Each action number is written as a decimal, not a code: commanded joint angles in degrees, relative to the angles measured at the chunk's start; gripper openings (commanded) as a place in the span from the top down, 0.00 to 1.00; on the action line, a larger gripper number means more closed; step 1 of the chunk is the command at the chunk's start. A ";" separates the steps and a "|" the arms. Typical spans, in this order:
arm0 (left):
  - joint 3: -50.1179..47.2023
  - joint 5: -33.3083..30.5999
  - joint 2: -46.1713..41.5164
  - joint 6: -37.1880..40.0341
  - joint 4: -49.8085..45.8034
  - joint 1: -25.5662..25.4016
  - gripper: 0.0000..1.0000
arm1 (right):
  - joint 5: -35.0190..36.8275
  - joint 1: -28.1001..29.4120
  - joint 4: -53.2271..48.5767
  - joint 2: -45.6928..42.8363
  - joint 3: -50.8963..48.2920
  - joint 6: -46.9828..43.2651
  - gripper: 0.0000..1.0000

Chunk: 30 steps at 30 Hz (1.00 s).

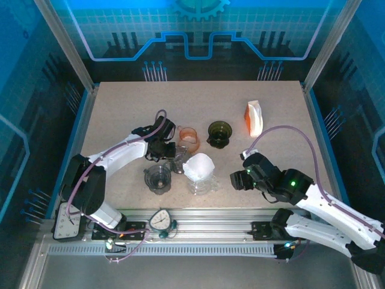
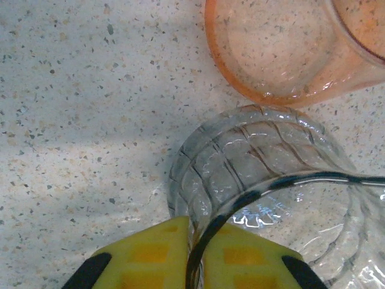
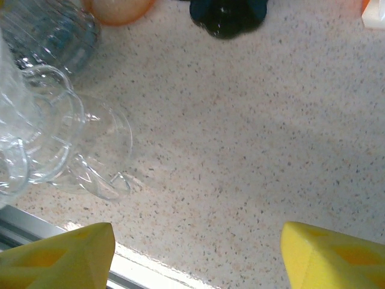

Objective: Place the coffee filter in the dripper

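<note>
The white coffee filter (image 1: 198, 165) rests open side up in a clear glass dripper (image 1: 201, 184) at the table's front middle. My left gripper (image 1: 169, 153) is shut on the rim of another clear ribbed dripper (image 1: 178, 162) just left of the filter. In the left wrist view the yellow fingertips (image 2: 150, 253) pinch that ribbed dripper's (image 2: 258, 162) glass wall, with the gripper (image 2: 197, 235) closed across the rim. My right gripper (image 1: 236, 179) hovers open to the right of the filter. The right wrist view shows the right gripper (image 3: 198, 250) over bare table, and the handled clear dripper (image 3: 78, 150) lies to its left.
An orange dripper (image 1: 188, 137) and a dark green dripper (image 1: 219, 133) stand behind the filter. A third clear dripper (image 1: 157, 179) sits at the front left. An orange-and-white filter packet (image 1: 254, 117) stands at the back right. The orange dripper (image 2: 283, 54) lies close beyond the held one.
</note>
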 commanded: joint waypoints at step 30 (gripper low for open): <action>4.12 6.24 -11.21 -5.22 -1.95 7.43 1.00 | -23.50 0.04 40.45 3.99 -28.74 8.30 0.33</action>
